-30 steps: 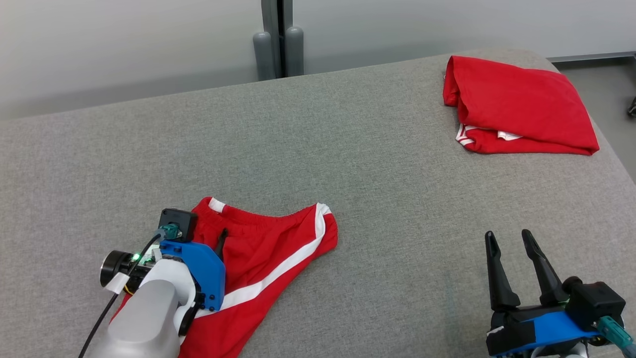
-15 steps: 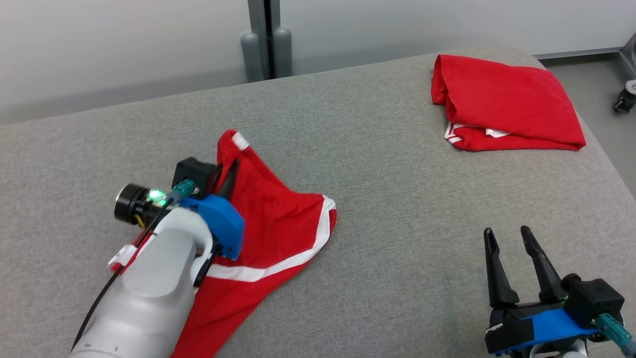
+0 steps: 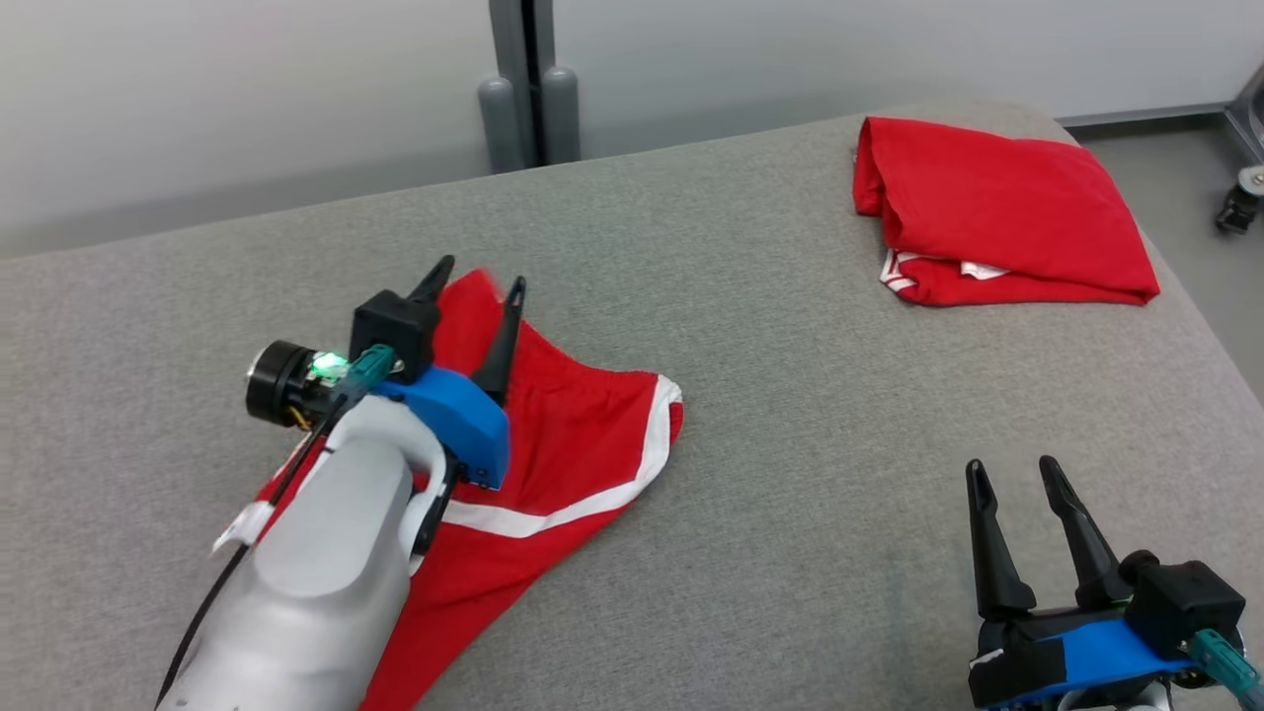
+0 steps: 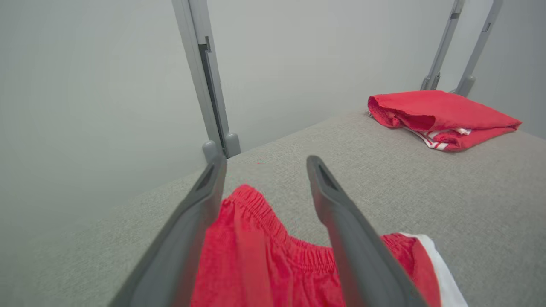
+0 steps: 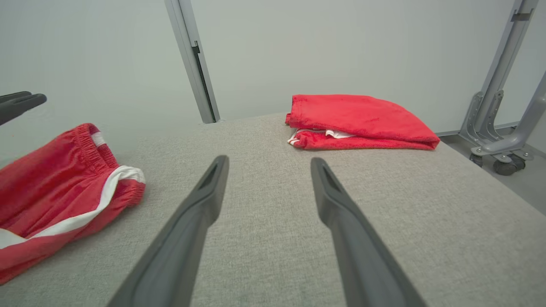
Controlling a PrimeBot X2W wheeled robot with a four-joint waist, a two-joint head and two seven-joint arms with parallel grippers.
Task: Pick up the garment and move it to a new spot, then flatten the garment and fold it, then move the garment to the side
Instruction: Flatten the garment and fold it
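Observation:
The garment, red shorts (image 3: 573, 444) with a white side stripe, lies rumpled on the grey padded table (image 3: 790, 395) at the near left. My left gripper (image 3: 479, 276) hovers open over its elastic waistband. In the left wrist view the waistband (image 4: 256, 213) peaks up between the spread fingers (image 4: 200, 204) of the left gripper (image 4: 265, 162), and whether it touches them I cannot tell. My right gripper (image 3: 1012, 467) stands open above bare table at the near right, fingers (image 5: 204, 200) apart around nothing. From the right wrist the shorts (image 5: 64, 183) lie at the left.
A second red garment (image 3: 997, 212), folded, lies at the table's far right corner, also seen as a folded stack (image 5: 358, 119). Grey posts (image 3: 523, 89) stand behind the far edge. Floor and a caster wheel (image 3: 1239, 202) show past the right edge.
The left gripper closed on the waistband, pulled it up and toward the far side, and has now opened and let it go. The right arm stayed put; the camera shifted slightly.

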